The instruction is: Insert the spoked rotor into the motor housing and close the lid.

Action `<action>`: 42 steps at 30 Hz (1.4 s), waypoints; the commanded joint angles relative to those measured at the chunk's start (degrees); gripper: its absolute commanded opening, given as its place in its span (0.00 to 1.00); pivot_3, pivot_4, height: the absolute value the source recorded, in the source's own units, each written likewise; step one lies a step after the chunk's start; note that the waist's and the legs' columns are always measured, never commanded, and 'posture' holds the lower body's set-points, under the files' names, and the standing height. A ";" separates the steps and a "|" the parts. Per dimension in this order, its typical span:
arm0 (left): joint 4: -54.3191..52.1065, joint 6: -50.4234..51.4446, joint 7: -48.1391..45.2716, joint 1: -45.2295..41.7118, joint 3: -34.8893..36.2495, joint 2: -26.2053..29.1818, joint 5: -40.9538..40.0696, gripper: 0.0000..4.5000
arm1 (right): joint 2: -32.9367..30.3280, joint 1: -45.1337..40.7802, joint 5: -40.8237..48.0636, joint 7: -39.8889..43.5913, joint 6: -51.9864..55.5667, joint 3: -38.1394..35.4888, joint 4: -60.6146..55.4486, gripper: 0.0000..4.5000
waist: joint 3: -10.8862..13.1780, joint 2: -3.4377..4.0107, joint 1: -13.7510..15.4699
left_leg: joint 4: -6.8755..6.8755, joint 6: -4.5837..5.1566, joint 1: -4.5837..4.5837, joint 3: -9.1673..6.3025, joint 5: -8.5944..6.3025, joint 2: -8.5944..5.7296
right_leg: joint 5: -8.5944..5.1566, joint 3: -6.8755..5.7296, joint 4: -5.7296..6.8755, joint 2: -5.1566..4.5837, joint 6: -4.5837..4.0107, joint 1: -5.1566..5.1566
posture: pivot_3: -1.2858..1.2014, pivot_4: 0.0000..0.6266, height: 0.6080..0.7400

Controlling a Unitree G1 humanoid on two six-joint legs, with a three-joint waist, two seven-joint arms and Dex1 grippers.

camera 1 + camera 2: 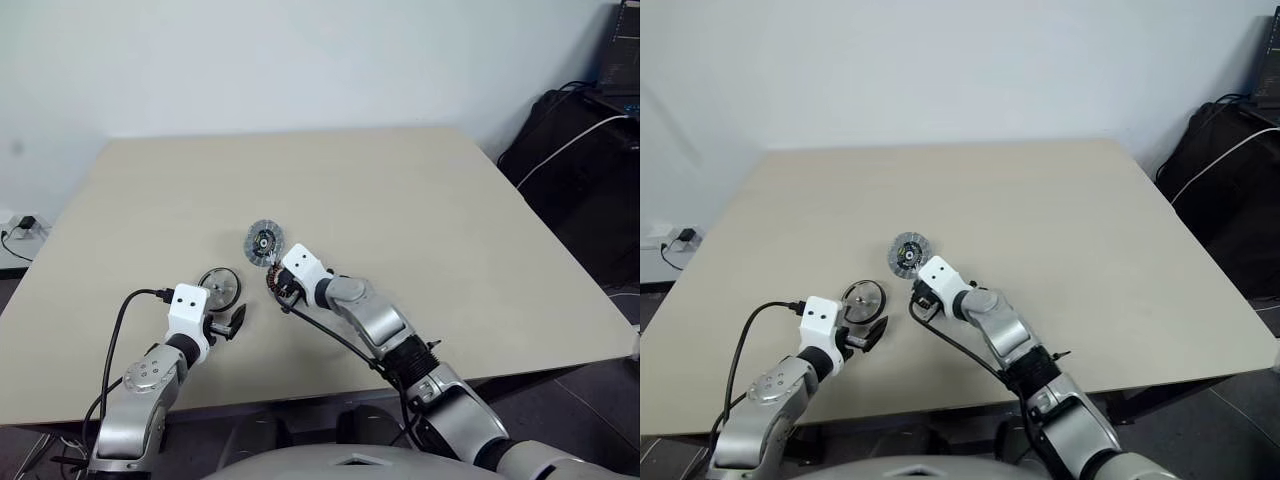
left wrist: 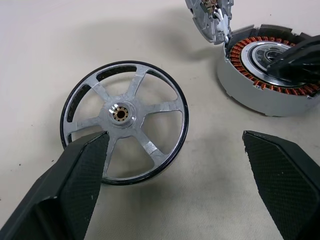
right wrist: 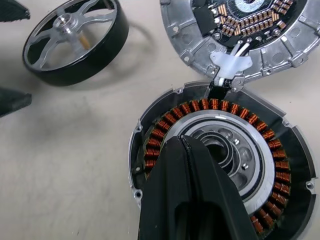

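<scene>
Right gripper [image 3: 186, 145] closed over motor housing [image 3: 220, 160] centre

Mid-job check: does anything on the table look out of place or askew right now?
Nothing spilled or damaged. One oddity: the right gripper, fingers shut, sits in the silver centre of the copper-wound motor housing, where the dark-rimmed spoked rotor should go. The silver lid lies flipped open beside it.

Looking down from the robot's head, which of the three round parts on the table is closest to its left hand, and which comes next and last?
From the left hand:
1. The spoked rotor, lying just ahead of the open fingers.
2. The motor housing, off to the right, under the right hand.
3. The lid, farther up the table, lying open beside the housing.
</scene>
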 commanded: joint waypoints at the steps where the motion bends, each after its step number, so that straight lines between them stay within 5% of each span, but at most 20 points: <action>1: -1.65 -1.11 -0.03 -0.51 0.72 0.01 -0.26 1.00 | -1.66 0.06 0.48 2.56 1.44 0.07 -4.04 0.00 | 0.00 -0.01 0.03 | 0.00 0.00 0.00 0.00 0.00 0.00 | 0.00 0.00 0.00 0.00 0.00 0.00 | 0.52 0.00 1.00; 17: -1.68 -0.86 -0.05 -0.20 0.50 -0.07 -0.27 1.00 | -0.16 0.89 2.22 2.39 -0.17 -1.56 -9.11 0.00 | 0.10 -0.05 0.05 | -0.11 0.01 0.00 -0.01 0.00 0.00 | 0.00 -0.03 -0.04 0.00 0.00 -0.03 | 0.52 0.00 1.00; 42: -1.81 -0.92 0.13 0.25 0.67 -0.36 -0.35 1.00 | 0.67 -1.37 0.30 -1.59 -1.01 -2.19 -1.69 0.00 | 0.15 -0.07 -0.09 | -0.46 -0.20 0.01 0.01 0.12 -0.01 | 0.00 -0.06 -0.07 0.02 0.02 -0.04 | 0.52 0.00 1.00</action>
